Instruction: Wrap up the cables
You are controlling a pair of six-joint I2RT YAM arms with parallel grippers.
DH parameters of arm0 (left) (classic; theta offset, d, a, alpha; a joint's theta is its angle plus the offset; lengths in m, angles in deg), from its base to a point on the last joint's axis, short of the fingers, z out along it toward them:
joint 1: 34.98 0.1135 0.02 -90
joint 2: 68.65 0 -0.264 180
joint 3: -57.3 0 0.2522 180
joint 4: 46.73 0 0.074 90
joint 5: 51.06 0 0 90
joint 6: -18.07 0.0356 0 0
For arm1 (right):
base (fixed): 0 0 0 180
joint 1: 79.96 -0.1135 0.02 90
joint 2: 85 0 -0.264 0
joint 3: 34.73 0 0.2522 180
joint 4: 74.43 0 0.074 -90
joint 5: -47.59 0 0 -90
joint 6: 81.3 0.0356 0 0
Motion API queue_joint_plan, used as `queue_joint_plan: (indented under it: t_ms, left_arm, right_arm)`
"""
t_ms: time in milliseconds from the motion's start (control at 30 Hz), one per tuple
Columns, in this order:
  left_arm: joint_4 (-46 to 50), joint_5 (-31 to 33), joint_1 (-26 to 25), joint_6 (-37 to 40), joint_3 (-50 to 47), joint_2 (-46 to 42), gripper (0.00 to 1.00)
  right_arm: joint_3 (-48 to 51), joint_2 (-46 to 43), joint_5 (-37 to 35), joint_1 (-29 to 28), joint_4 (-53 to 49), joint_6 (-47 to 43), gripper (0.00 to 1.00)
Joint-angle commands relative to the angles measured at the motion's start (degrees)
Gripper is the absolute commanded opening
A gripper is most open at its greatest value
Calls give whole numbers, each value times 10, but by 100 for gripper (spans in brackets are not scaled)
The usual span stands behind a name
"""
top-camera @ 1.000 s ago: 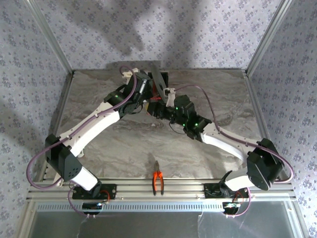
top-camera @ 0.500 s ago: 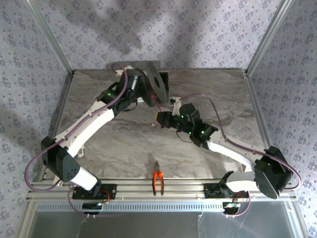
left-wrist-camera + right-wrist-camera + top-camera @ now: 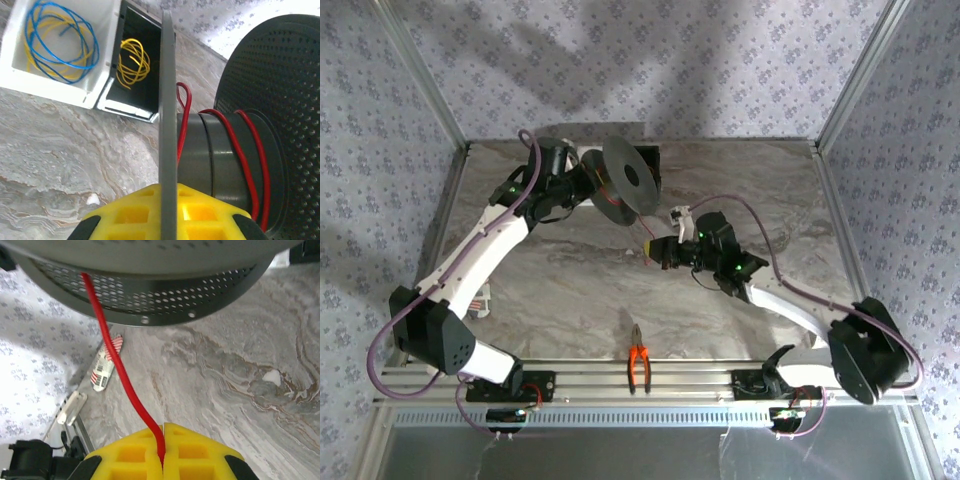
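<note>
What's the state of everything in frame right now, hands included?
left hand: shut on the spool, at its flange.
right hand: shut, pinching the red cable.
spool: held on edge, a few cable turns on its hub.
red cable: runs from spool to right hand.
pliers: lying flat, untouched.
white box: open, blue coil inside.
black box: open, yellow coil inside.

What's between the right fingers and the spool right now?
The red cable spans it, pinched in the right fingers and running up to the perforated flange of the black spool; right wrist view shows it.
</note>
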Motion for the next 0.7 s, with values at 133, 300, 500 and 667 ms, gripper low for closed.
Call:
queue_joint_plan:
  t_ms: [133,300,500,667]
  left_arm:
    - [-191,-142,60,-52,14,-25,0]
    - [-224,-192,70,-70,-5,-29,0]
    - [-244,-244,71,-83,-14,-28,0]
    - [-224,-262,70,-68,-22,-35,0]
  right_arm:
    - [15,59,84,57,-79,-21,0]
    - [-2,58,74,96,-129,-55,0]
    - [-45,47,-29,108,-228,-122,0]
    - [-53,-1,-207,95,-271,-153,0]
